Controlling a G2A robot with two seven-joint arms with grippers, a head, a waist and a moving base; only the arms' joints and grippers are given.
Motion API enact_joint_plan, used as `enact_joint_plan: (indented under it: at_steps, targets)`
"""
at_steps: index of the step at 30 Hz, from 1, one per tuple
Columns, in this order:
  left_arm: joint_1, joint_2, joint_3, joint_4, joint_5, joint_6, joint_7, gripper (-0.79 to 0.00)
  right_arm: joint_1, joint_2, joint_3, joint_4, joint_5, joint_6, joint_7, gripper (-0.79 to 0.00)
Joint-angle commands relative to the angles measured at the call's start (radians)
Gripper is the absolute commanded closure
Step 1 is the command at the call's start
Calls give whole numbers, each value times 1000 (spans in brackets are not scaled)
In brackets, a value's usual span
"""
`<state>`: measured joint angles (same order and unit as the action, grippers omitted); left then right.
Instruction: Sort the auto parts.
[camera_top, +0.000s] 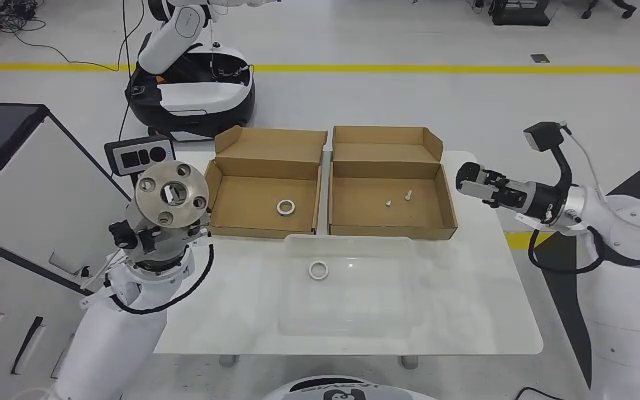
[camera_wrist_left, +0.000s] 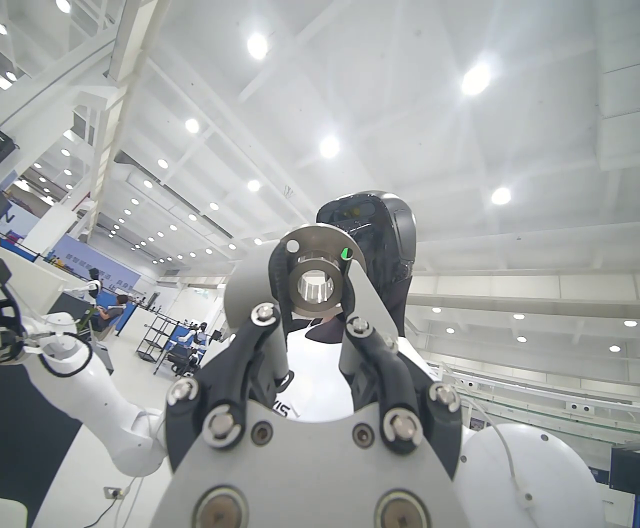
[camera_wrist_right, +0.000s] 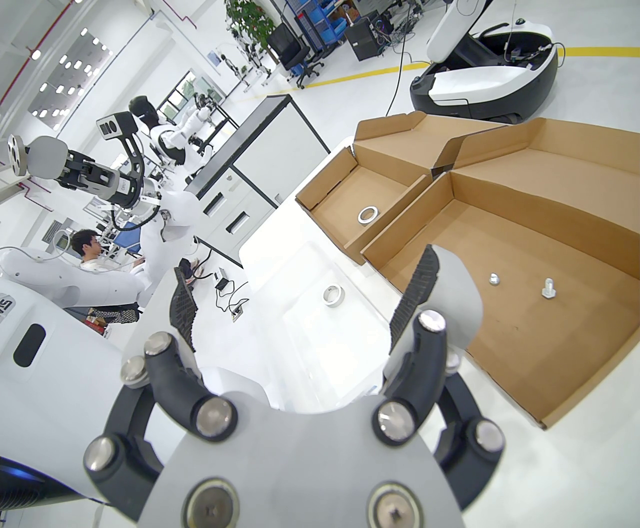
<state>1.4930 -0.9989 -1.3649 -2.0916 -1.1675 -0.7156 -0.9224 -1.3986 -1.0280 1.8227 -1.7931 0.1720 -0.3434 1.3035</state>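
Two boxes (camera_top: 245, 200) (camera_top: 360, 205), two rings (camera_top: 286, 208) (camera_top: 319, 270), two bolts (camera_top: 387, 203) (camera_top: 408, 194); left pincer (camera_wrist_left: 315, 282) grips one flange (camera_wrist_left: 320, 235)

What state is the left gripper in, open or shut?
Shut: the left gripper clamps a flanged metal hub, fingers pressed against its barrel.

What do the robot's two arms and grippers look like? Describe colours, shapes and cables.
The left arm and right arm have smooth white shells with black cables looping alongside. The left gripper and right gripper each have a grey metal base plate with silver screws, black linkages and pale-backed fingers with black pads.
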Motion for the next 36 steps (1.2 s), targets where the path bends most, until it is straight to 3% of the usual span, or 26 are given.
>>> enact_joint_plan:
  at_steps: [1, 11, 16, 20, 29, 36]
  targets:
    - [0, 0, 0, 0, 0, 0, 0, 0, 0, 0, 0, 0, 0, 0, 0, -785]
    - [-2, -3, 1, -5, 22, 19, 39, 0, 0, 0, 0, 0, 0, 0, 0, -785]
    - [-24, -12, 4, 23, 162, 54, 135, 0, 0, 0, 0, 0, 0, 0, 0, -785]
    - [-46, -14, 10, 44, 339, 110, 149, 0, 0, 0, 0, 0, 0, 0, 0, -785]
    - [-62, -26, 38, 85, 447, 170, 220, 0, 0, 0, 0, 0, 0, 0, 0, -785]
    - [-141, -32, 25, 128, 531, 232, 248, 0, 0, 0, 0, 0, 0, 0, 0, -785]
